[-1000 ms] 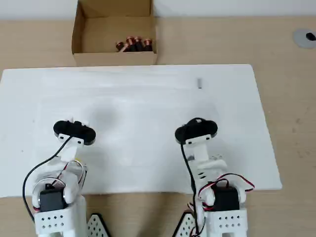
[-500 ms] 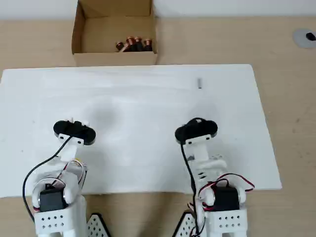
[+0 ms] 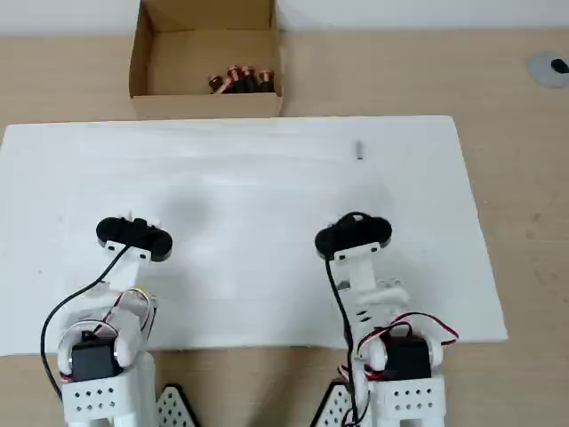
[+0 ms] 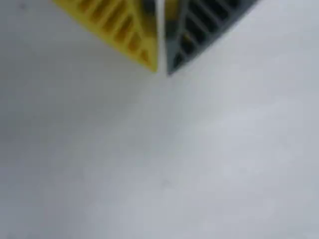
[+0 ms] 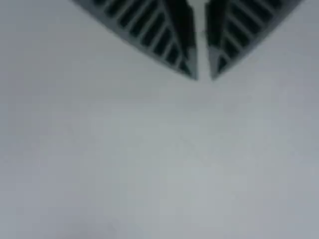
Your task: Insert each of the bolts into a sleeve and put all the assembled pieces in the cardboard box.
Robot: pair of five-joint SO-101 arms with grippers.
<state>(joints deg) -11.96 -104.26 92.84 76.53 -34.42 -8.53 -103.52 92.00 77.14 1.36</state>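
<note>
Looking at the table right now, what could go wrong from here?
A small grey item lies on the white mat, apart from the assembled pieces in the cardboard box; if it is a bolt, it could get left out.
The left hand and right hand hang shut over the mat; a low sweep might snag it.

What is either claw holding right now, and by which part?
Nothing. The left claw and the right claw are both shut and empty over the white sheet; the assembled pieces lie in the cardboard box.
</note>
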